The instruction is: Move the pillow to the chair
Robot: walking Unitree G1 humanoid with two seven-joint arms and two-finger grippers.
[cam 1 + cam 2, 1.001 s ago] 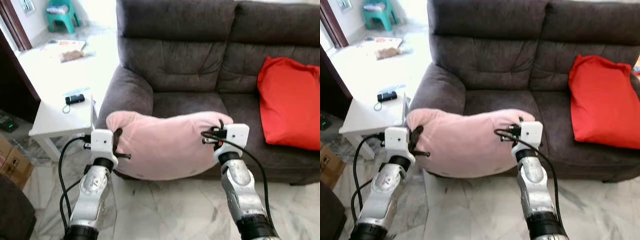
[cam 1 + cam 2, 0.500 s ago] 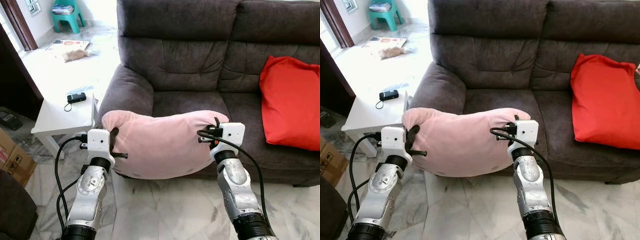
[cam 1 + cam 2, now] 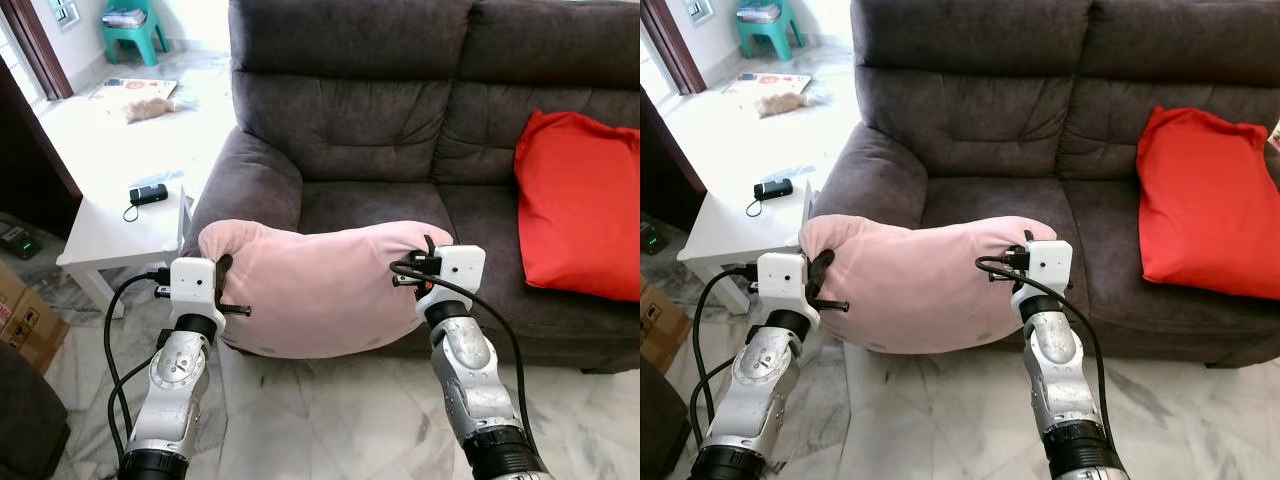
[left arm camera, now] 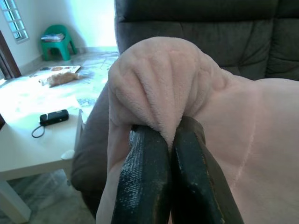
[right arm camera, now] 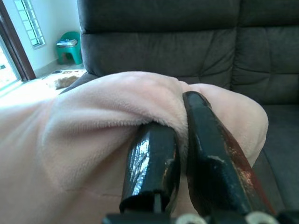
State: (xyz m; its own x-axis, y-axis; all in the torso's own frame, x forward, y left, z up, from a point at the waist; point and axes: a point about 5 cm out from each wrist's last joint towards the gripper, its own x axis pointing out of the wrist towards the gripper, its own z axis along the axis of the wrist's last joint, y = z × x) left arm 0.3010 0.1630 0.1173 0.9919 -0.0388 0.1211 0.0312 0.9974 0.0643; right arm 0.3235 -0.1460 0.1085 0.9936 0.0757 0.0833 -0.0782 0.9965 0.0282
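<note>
**Pillow lifted, carry under way**

Before the sofa, the pillow hangs between both arms. Left pincer and right pincer each pinch a fold of it. Next, I judge: turn and find the chair.

A dark grey-brown sofa fills the upper frame, a red cushion at its right. At left stands a white side table bearing a small black device. The floor is pale marble. A green stool sits upper left in bright daylight.
</note>
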